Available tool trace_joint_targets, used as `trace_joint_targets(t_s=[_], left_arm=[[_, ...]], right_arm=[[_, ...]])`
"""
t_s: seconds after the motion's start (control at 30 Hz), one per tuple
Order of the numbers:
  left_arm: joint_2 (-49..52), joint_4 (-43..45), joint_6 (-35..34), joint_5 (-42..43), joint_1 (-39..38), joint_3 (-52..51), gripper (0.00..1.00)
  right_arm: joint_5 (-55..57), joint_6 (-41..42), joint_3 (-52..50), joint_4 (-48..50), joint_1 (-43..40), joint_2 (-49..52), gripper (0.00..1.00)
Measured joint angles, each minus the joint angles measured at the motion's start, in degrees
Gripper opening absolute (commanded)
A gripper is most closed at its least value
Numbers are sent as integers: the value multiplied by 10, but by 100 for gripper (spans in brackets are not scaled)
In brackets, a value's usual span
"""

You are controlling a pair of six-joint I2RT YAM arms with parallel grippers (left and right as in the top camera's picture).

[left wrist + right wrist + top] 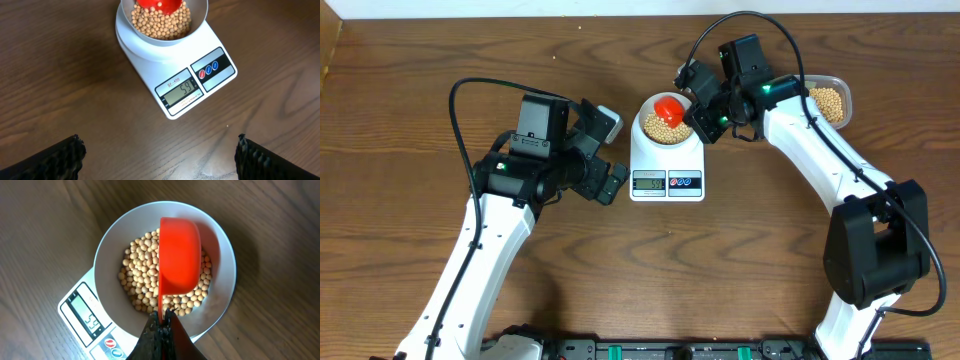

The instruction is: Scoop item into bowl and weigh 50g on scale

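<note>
The pale bowl (pixel 667 122) sits on the white scale (pixel 666 180) and holds many tan beans (pixel 145 287). My right gripper (pixel 161 316) is shut on the handle of a red scoop (pixel 179 255), which hangs tipped over the bowl. The scoop (pixel 668 107) shows red above the beans in the overhead view. The scale's display (pixel 180 91) reads about 59. My left gripper (pixel 160 155) is open and empty, hovering over bare table beside the scale. In the overhead view it (pixel 610 183) is just left of the scale.
A clear plastic tub (pixel 832 100) with more beans stands at the back right, behind my right arm. The scale (pixel 175 70) has a red and two blue buttons (pixel 209 69) on its front edge. The table is dark wood.
</note>
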Motion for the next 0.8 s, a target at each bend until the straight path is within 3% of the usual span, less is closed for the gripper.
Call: trace_joint_targets(t_s=[0.5, 0.8], left_arm=[[0, 0, 0, 0, 0, 0, 98], [0, 0, 0, 0, 0, 0, 98]], right_arm=[[-37, 17, 0, 0, -4, 0, 1], [-100, 38, 0, 1, -47, 0, 1]])
